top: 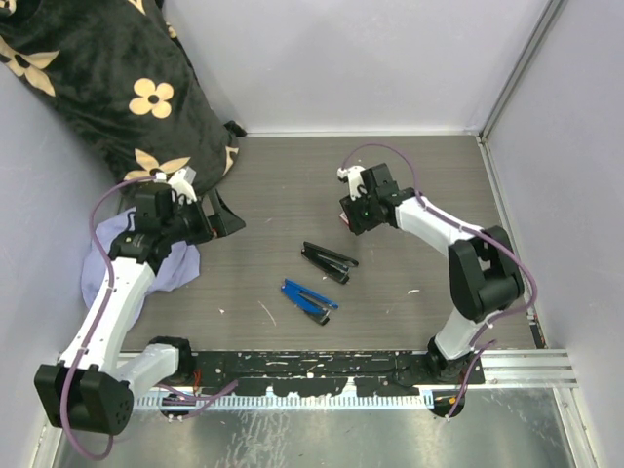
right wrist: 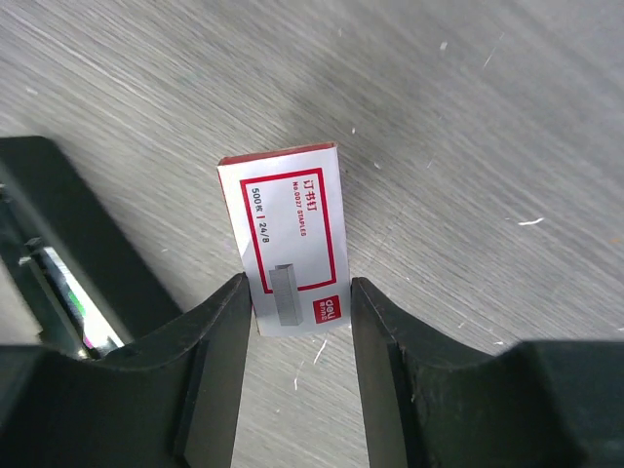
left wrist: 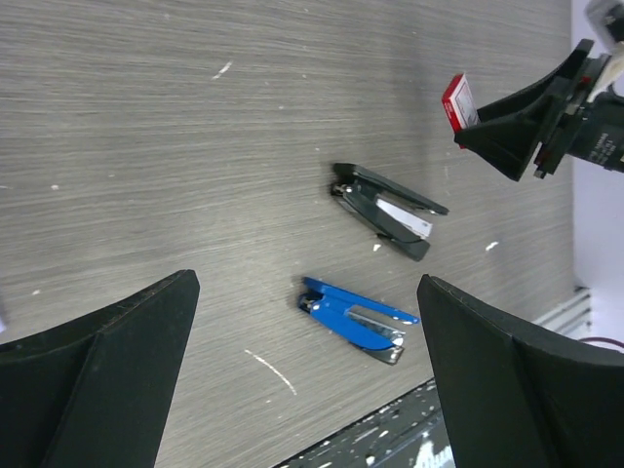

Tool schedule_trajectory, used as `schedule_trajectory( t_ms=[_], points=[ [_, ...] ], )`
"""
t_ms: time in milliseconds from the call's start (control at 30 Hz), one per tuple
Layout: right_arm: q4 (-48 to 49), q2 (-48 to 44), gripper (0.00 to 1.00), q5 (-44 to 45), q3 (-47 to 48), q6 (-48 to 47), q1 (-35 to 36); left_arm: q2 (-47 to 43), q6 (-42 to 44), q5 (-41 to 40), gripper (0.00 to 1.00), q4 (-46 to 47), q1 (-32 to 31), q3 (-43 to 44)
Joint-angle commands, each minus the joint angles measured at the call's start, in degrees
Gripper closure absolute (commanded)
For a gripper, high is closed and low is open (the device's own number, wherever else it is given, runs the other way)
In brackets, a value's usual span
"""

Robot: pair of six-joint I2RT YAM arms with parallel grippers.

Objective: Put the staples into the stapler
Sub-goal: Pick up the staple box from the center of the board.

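**Right gripper has the staple box by one end, clear of both staplers**

Right gripper (right wrist: 300, 292): jaws partway in and pressed against the two long edges of the staples (right wrist: 288, 224). Only the lower end of the box is pinched. The rest sticks out past the fingertips, red-bordered label facing the wrist camera. The left wrist view shows the box off the table (top: 292, 175).

Left gripper (top: 222, 219): spread fully wide, nothing in it, over the left side of the table.

Dark stapler (top: 329, 261): on the table near the right gripper, on its side, not touching it. Blue stapler (top: 310, 300): just beyond that, nearer the arm bases. Both show a pale metal strip. I cannot tell which one is to be loaded.

Judgement: step in hand is securing and carrying the box. An end-only pinch invites pivoting, so move slowly and hold the box level. Squeeze only enough to hold, since thin card will crush. Bring it within the left gripper's reach for opening.
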Motion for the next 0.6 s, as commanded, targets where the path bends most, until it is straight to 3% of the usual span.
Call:
schedule_trajectory(
  t_ms=[0, 233, 367, 567],
  points=[
    [-0.2, -7.3, 0.56, -2.3, 2.4, 0.7, 1.8, 1.7, -5.8, 5.5, 0.02, 7.5, -2.4, -0.3],
    [-3.1, -9.7, 0.57, -2.4, 5.1, 1.6, 10.8, 9.8, -13.9, 12.0, 0.02, 15.9, -11.5, -1.1],
    [-4.2, -11.0, 0.57, -2.9, 6.6, 2.0, 16.6, 14.3, -17.8, 18.0, 0.0, 20.1, -12.4, -1.7],
    [-6.2, -11.6, 0.57, -3.4, 9.9, 1.8, 22.9, 18.9, -20.1, 22.4, 0.05, 23.6, -12.5, -2.4]
  ],
)
